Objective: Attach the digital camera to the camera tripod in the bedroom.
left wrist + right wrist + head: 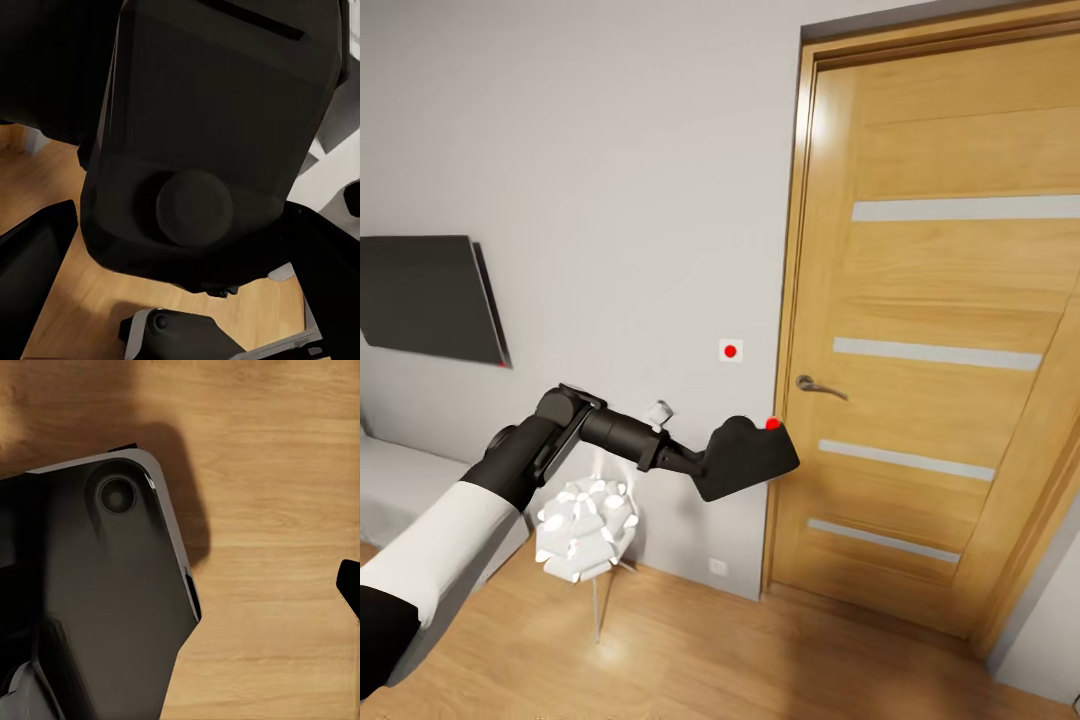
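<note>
My left gripper (703, 467) is shut on the digital camera (748, 458), a matte black box with a red button (772, 424) on top. I hold it at chest height in front of a grey wall, just left of a wooden door. In the left wrist view the digital camera (217, 127) looms close with its round lens barrel (193, 207) facing me, black fingers (34, 255) at its sides. One black fingertip (349, 585) of my right gripper sits far out at the picture's edge over wood floor, with nothing held. The camera tripod is out of view.
A closed wooden door (940, 330) with a metal handle (820, 386) stands right of the arm. A white flower-shaped lamp (585, 525) on thin legs stands below the arm. A black wall screen (425, 298) and grey furniture (400, 480) lie left. A dark robot part (97, 607) covers floor.
</note>
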